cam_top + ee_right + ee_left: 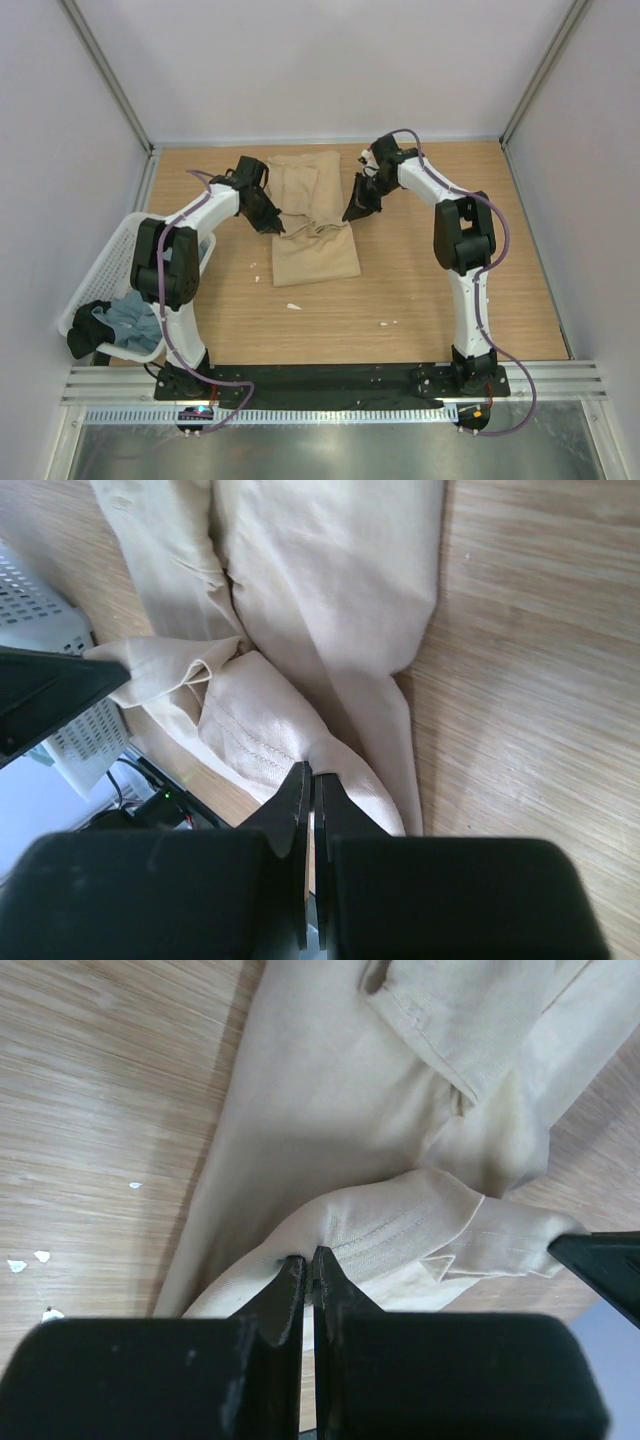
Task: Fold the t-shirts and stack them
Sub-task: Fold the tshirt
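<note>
The tan-beige t-shirt [315, 255] lies lengthwise on the middle of the wooden table, partly folded, with a raised bunch across its middle. My left gripper [272, 222] is shut on the left edge of that bunch; in the left wrist view its tips [308, 1257] pinch a stitched fold of the tan cloth [320, 1090]. My right gripper [352, 212] is shut on the opposite edge, and in the right wrist view it [312, 772] clamps a hem of the tan cloth [330, 570]. The grey-blue t-shirt [130, 318] lies crumpled in the basket at the left.
A white mesh basket [100, 270] stands tilted at the table's left edge, seen also in the right wrist view as the basket [40, 620]. A dark item [85, 335] lies in it. Small white scraps [293, 306] dot the wood. Walls enclose the table.
</note>
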Robot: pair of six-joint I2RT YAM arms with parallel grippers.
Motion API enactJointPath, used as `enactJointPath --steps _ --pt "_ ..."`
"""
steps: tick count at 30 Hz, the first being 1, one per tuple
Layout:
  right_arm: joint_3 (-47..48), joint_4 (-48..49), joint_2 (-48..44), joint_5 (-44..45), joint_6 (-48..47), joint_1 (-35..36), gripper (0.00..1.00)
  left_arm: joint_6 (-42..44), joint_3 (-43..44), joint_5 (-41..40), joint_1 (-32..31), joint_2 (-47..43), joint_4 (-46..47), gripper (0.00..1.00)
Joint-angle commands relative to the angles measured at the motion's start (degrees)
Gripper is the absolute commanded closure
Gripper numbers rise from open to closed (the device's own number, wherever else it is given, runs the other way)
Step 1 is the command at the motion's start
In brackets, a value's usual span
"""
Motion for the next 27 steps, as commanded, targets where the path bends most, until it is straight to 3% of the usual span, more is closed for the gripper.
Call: enactJointPath --steps 1,12,15,18,19,20,23,26,27 --pt "3.8 0.2 1.5 -2.7 -0.2 -0.2 0.99 1.3 1.9 1.0 1.1 0.6 0.3 1.0" --pt "5.9 1.8 5.6 -3.0 0.7 -0.8 0.97 1.4 3.0 3.9 3.0 5.0 1.9 1.0" --pt "7.0 2.6 6.8 -3.7 1.2 -1.4 0.87 2.3 3.7 2.8 3.1 5.4 2.4 0.94" --pt "10.2 2.2 7.7 -2.4 0.9 -2.0 0.66 4.7 5.8 -1.0 3.1 4.3 1.5 0.72" --pt "11.6 -0.2 7.8 -1.3 0.4 -2.2 0.59 5.6 6.7 -3.1 3.1 4.0 0.2 0.58" --pt "13.4 -1.9 7.7 0.7 -0.6 -2.2 0.53 6.6 7.6 -3.9 3.0 2.6 -0.4 0.55" --pt "16.4 -6.2 4.6 10.3 -3.9 -2.3 0.37 10.7 9.7 -7.2 2.8 -0.9 -1.7 0.51" --pt "12.0 -4.8 -1.2 12.5 -4.2 -1.1 0.35 11.9 6.9 -6.8 2.6 -5.4 -1.1 0.53" --pt "7.7 -3.6 -3.0 12.7 -3.8 0.3 0.36 11.8 5.8 -3.2 2.5 -6.8 -0.5 0.56"
